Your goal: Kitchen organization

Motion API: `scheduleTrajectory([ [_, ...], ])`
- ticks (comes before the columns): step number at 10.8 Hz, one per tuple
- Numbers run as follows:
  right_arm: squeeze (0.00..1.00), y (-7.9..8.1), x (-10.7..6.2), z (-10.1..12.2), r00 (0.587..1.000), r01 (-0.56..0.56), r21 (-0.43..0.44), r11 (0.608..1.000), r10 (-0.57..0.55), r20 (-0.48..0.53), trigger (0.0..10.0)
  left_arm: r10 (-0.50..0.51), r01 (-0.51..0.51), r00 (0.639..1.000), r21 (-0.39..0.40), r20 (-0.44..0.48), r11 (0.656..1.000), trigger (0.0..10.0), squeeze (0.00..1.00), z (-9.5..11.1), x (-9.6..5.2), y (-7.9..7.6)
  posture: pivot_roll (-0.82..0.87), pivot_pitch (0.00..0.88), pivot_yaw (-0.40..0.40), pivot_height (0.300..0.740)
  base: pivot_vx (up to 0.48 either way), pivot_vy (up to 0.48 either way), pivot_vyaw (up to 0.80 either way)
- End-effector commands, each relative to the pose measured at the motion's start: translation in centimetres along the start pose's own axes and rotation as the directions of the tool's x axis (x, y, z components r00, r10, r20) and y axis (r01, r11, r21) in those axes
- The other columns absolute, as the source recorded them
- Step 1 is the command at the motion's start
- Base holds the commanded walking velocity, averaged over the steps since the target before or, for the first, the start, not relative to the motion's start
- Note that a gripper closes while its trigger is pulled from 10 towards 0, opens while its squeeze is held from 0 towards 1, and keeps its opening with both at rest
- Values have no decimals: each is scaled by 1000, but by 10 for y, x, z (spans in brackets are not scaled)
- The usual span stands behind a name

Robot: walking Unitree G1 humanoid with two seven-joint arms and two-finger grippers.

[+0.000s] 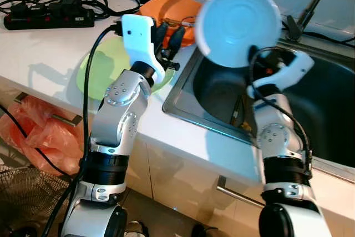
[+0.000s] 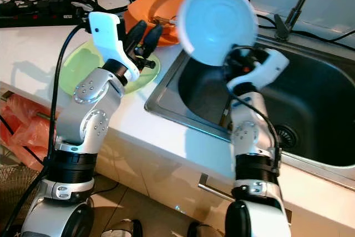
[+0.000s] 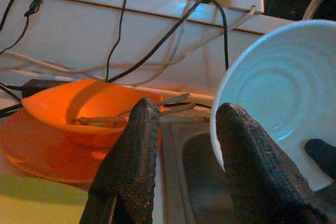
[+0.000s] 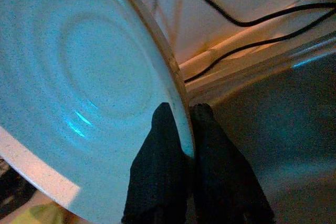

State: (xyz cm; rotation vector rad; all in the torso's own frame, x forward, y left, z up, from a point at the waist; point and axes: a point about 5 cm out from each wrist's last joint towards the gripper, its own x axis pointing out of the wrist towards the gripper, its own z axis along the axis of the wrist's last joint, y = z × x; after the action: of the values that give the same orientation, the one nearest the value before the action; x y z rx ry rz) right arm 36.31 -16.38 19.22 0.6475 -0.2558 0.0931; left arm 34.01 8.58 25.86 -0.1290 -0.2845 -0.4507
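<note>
**Blue plate pinched at rim over sink**

Right gripper (image 4: 184, 145) clamps the rim of the pale blue plate (image 1: 237, 19), held tilted on edge above the sink (image 2: 310, 98). Plate looks rigid, glazed, likely slippery and breakable (rim pinch is thin, so slip risk). Left gripper (image 3: 184, 129) hangs parted and empty beside it, orange bowl (image 3: 79, 108) just beyond, green plate (image 1: 97, 70) below.

— What is lying around you?
— A white counter (image 1: 50, 48) is running under me, cables are trailing along the wall (image 3: 79, 30), and an orange bag (image 1: 39, 137) is sagging beside a wire basket (image 1: 22, 195) on the floor.
</note>
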Motion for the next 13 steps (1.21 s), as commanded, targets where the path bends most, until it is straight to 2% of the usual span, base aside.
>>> scheduleTrajectory([
  [1, 0, -1, 5, 13, 998, 21, -23, 1000, -20, 64, 0, -13, 13, 1000, 18, 1, 1000, 10000, 0, 0, 0, -4, 53, 106, -35, 740, 0, 0, 0],
  [3, 0, -13, 4, 16, 995, 74, -89, 993, -67, 73, 0, -6, 6, 1000, 19, -4, 1000, 10000, 0, -2, 0, -2, 54, 107, -36, 740, 0, 0, 0],
  [5, 0, -28, 0, 16, 990, 138, -177, 975, -128, 64, 10000, -2, 2, 1000, 24, -9, 1000, 10000, 0, -3, -2, -1, 54, 111, -38, 740, 0, 0, 0],
  [6, 0, -38, -2, 11, 985, 170, -263, 950, -166, 38, 10000, 0, 1, 1000, 29, -12, 1000, 10000, 0, -4, -2, -1, 55, 114, -39, 740, 0, 0, 0],
  [9, 0, -47, -7, 1, 983, 172, -375, 911, -186, -1, 10000, 3, -3, 1000, 30, -13, 1000, 10000, 0, -4, -2, -1, 55, 116, -42, 740, 0, 0, 0],
  [10, 0, -51, -10, -9, 980, 157, -432, 888, -195, -43, 10000, 3, -3, 1000, 28, -14, 1000, 10000, 0, -5, -2, -1, 54, 117, -42, 740, 0, 0, 0],
  [13, 0, -62, -22, -33, 965, 126, -494, 860, -222, -141, 10000, 9, -8, 1000, 22, -21, 1000, 10000, 0, -8, -3, -1, 57, 118, -44, 740, 0, 0, 0],
])
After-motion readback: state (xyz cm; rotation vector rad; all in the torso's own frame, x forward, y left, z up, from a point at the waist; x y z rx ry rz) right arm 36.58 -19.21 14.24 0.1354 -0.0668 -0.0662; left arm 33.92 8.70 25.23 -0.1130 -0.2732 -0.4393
